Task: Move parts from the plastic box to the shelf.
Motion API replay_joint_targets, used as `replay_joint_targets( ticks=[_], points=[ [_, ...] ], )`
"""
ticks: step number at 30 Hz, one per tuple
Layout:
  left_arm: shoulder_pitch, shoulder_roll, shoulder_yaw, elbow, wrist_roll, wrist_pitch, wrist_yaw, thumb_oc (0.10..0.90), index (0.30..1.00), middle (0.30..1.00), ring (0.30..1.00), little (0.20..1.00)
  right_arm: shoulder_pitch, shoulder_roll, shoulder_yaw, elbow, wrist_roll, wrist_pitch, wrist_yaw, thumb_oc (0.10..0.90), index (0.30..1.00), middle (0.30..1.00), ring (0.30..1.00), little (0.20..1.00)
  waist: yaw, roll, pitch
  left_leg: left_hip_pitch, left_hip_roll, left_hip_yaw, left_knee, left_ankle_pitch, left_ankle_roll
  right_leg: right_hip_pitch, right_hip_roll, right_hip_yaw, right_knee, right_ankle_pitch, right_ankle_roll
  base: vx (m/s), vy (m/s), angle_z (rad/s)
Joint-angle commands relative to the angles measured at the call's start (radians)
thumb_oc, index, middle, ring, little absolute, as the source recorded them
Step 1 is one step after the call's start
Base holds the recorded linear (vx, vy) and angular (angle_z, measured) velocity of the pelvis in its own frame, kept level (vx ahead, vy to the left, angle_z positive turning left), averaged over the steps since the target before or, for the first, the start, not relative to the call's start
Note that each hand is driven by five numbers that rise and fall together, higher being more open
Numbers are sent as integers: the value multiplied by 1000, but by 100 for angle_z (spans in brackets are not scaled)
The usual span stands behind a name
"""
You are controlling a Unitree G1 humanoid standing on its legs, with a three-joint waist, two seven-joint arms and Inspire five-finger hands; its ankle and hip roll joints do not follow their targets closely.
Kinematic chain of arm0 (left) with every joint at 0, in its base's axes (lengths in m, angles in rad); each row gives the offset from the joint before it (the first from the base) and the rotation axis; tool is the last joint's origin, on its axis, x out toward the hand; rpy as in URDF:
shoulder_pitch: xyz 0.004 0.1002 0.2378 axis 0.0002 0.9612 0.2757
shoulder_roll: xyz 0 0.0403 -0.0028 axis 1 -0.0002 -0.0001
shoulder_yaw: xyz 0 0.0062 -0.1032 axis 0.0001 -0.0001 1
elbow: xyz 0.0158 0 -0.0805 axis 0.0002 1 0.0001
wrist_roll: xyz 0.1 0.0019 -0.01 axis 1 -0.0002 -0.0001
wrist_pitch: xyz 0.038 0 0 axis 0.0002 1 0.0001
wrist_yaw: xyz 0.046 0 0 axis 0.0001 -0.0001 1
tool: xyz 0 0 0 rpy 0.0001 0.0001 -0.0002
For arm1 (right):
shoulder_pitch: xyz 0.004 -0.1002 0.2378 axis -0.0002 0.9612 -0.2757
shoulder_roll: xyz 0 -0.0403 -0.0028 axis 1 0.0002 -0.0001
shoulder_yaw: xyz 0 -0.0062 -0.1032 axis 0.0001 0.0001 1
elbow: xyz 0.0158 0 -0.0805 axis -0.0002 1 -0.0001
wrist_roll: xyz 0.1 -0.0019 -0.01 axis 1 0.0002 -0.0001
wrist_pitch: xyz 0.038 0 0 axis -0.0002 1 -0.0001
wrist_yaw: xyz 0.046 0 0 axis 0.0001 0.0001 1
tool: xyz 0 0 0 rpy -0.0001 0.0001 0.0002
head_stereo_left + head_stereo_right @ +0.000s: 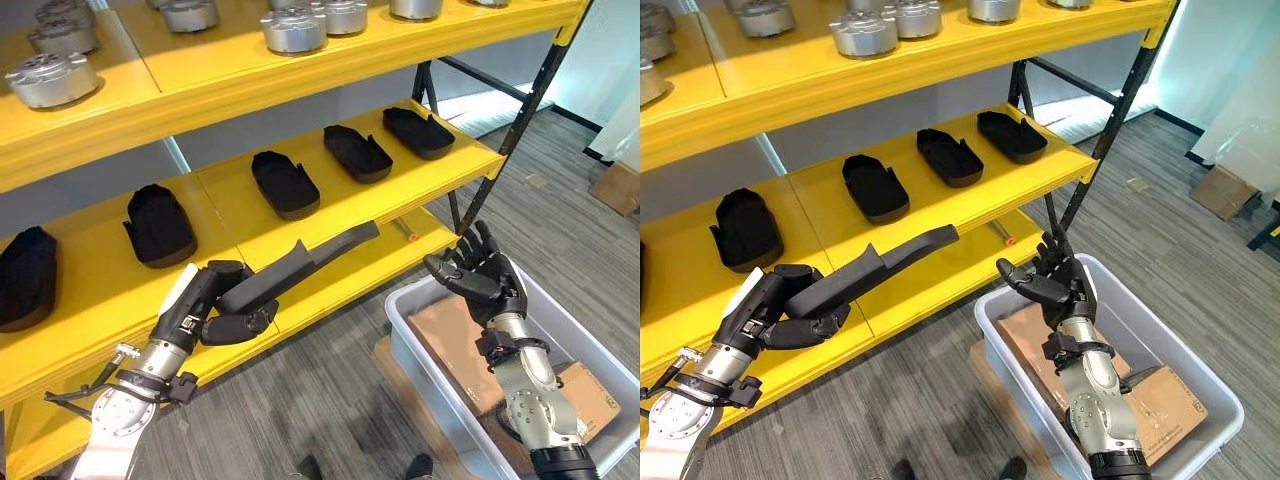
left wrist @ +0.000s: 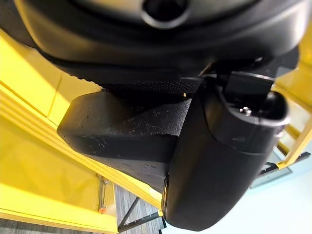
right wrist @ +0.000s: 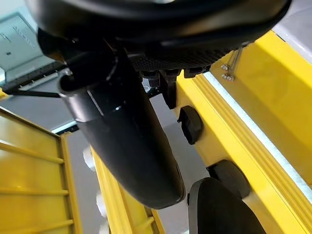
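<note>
**A:** ok so where's the part right now?

**B:** The left hand (image 1: 215,300) has its fingers and thumb wrapped round the thick end of a long black matte plastic part (image 1: 300,265). The slim end sticks out to the right, raised a bit, in front of the edge of the yellow metal shelf (image 1: 330,215). It isn't resting on the shelf board, it's in the air just near the front lip.

**A:** and the other hand?

**B:** The right hand (image 1: 1050,280) is up over the far left corner of the translucent grey plastic box (image 1: 1210,395) on the floor, fingers loose and spread, holding nothing. Apart from the black part, too.

**A:** anything left in the box?

**B:** I can see flat brown cardboard pieces (image 1: 1160,400) in there, can't make out any parts.

**A:** shelf looks busy

**B:** Yeah, a row of black oval shell-shaped parts (image 1: 285,185) runs along the middle level, spaced apart. The level above has round silver metal discs (image 1: 293,28) lined up. Floor is grey striped carpet (image 1: 320,400).
</note>
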Motion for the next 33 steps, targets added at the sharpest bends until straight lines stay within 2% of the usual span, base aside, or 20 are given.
replay_joint_targets(
  ticks=[1,4,6,7,8,9,10,14,17,20,25,33],
  points=[
    [-116,38,80,-143,-114,-151,18,400,300,300,300,300,-113,-6,-12,-82,-27,-76,12,900,1000,1000,1000,1000,4,27,-50,95,66,40,-29,-38,-53,-46,-29,17,-16,71,138,-46,144,6],
    [-127,44,69,-141,-117,-151,10,400,300,300,300,300,-107,-10,-19,-86,-25,-77,11,900,1000,1000,1000,1000,-3,28,-46,90,52,22,-32,-41,-46,-51,-23,37,-14,73,137,-26,122,8],
    [-143,50,58,-140,-114,-140,11,400,300,300,300,300,-100,-10,-26,-88,-16,-79,13,900,1000,1000,1000,1000,-19,30,-46,84,44,-9,-34,-45,-36,-64,-9,95,3,58,130,-43,64,21],
    [-163,52,36,-136,-112,-135,11,400,300,300,300,300,-87,-10,-37,-99,-12,-82,8,900,1000,1000,1000,1000,-42,28,-44,64,33,-42,-33,-35,-14,-110,-1,180,68,39,105,-86,33,47],
    [-177,52,19,-131,-110,-139,2,400,300,300,300,300,-70,-15,-47,-112,-6,-88,5,900,1000,1000,1000,1000,-67,33,-45,51,32,-87,-33,-29,0,-132,40,280,123,-9,90,-86,12,119],
    [-186,46,8,-127,-104,-145,-6,400,300,300,300,300,-54,-19,-54,-124,-1,-93,-1,900,1000,1000,1000,1000,-82,36,-47,43,33,-109,-32,-22,6,-132,83,331,153,-58,76,-47,40,157],
    [-236,35,-12,-121,-93,-127,-3,400,300,300,300,300,-23,-44,-97,-140,17,-90,-11,900,1000,1000,1000,1000,-120,41,-57,8,19,-163,-37,2,14,-117,227,427,263,-178,34,-47,42,153],
    [-297,30,-35,-103,-109,-96,-13,400,300,300,300,300,-10,-40,-101,-132,12,-96,14,900,1000,1000,1000,1000,-153,46,-67,-12,-8,-208,-33,5,14,-122,323,535,301,-217,-3,-24,9,86],
    [-302,11,-50,-111,-97,-98,-14,400,300,300,300,300,-8,-35,-102,-119,-3,-110,22,900,1000,1000,1000,1000,-149,43,-59,-24,-24,-261,-25,1,19,-88,319,540,226,-244,-32,-48,-94,18],
    [-293,-17,-55,-108,-104,-99,-26,400,300,300,300,300,-16,-46,-107,-98,11,-117,18,900,1000,1000,1000,1000,-142,43,-61,-24,-25,-285,-33,2,11,-51,318,547,148,-243,-44,-24,-101,24],
    [-269,-32,-53,-115,-89,-94,-23,400,300,300,300,300,-3,-45,-115,-101,10,-97,9,900,1000,1000,1000,1000,-148,45,-73,-24,-19,-285,-39,5,-2,-19,318,559,88,-224,-45,5,-43,2],
    [-228,-28,-27,-132,-76,-104,-9,400,300,300,300,300,21,-37,-112,-116,1,-110,9,900,1000,1000,1000,1000,-152,51,-71,-28,-23,-265,-34,3,-8,-9,310,553,49,-209,-47,-28,-43,-1]
  ],
)
